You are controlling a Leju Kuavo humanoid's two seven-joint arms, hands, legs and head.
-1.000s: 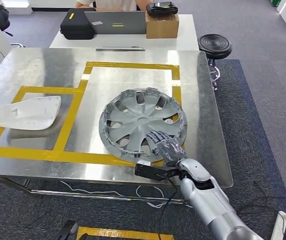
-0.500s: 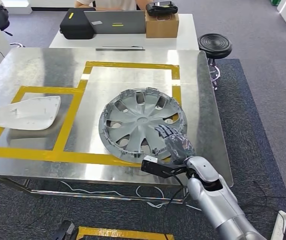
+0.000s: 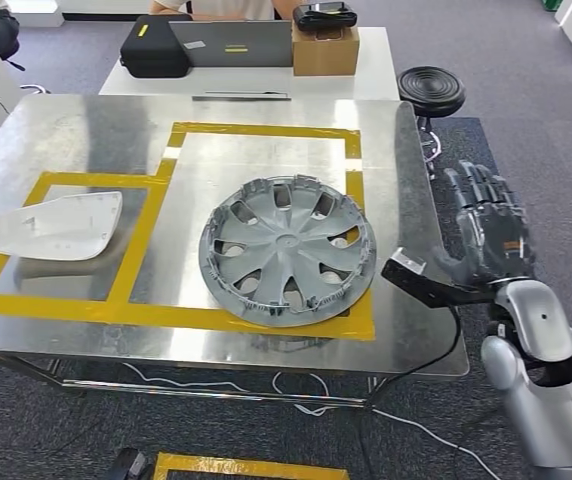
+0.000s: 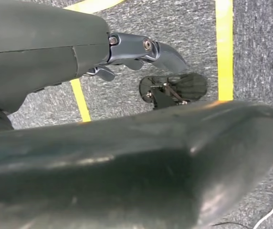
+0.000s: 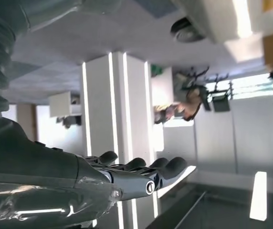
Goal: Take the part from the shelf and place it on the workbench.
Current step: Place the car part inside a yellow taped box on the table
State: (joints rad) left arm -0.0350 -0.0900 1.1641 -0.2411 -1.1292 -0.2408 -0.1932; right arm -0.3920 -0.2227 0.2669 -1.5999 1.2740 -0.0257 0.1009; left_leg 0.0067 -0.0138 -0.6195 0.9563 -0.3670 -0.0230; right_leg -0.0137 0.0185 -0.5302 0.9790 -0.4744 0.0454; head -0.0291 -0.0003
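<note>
On the desk [image 3: 79,130], far left, a white curved shell part [image 3: 53,227] lies inside the left yellow tape outline [image 3: 128,262]; the grey wheel cover [image 3: 288,249] lies flat in the bigger taped square right of it, its near-right rim over the tape. Behind the desk: black case [image 3: 155,47], laptop [image 3: 230,43], cardboard box [image 3: 325,48], and a black stool [image 3: 431,92] off the far-right corner. Right robot hand [image 3: 488,232] hangs off the desk's right edge, raised, fingers spread, holding nothing, well clear of the cover; left robot hand [image 4: 142,50] sits over grey carpet, and I can't tell how far open it is.
</note>
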